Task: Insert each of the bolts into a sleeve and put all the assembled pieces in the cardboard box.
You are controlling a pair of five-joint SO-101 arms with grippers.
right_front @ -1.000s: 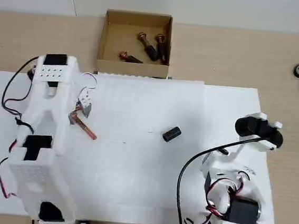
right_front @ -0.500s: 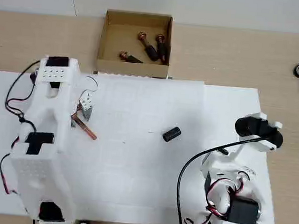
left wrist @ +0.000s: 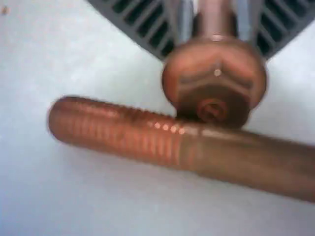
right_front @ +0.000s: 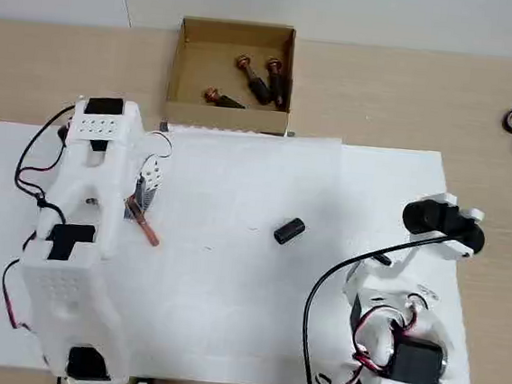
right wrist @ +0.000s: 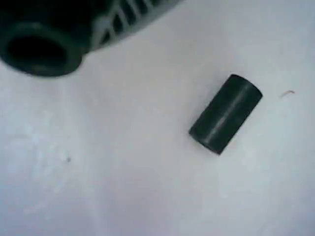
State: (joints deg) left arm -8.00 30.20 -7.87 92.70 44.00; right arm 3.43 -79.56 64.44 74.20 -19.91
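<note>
Your left gripper (right_front: 135, 206), centre left: fingers (left wrist: 142, 22) pinch a bolt (left wrist: 215, 81) by the shank; second bolt (left wrist: 172, 142) lies crosswise beside its head. Right gripper (right_front: 430, 218): pinches a sleeve (right wrist: 37, 46).

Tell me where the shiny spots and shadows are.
Left wrist view: tiny bright glints on the threads of the lying bolt, one on the head of the gripped bolt. Right wrist view: a pale streak of glare runs along the loose sleeve; the hole of the gripped sleeve is dark. High view: even light, hardly any shadow on the white sheet.
</note>
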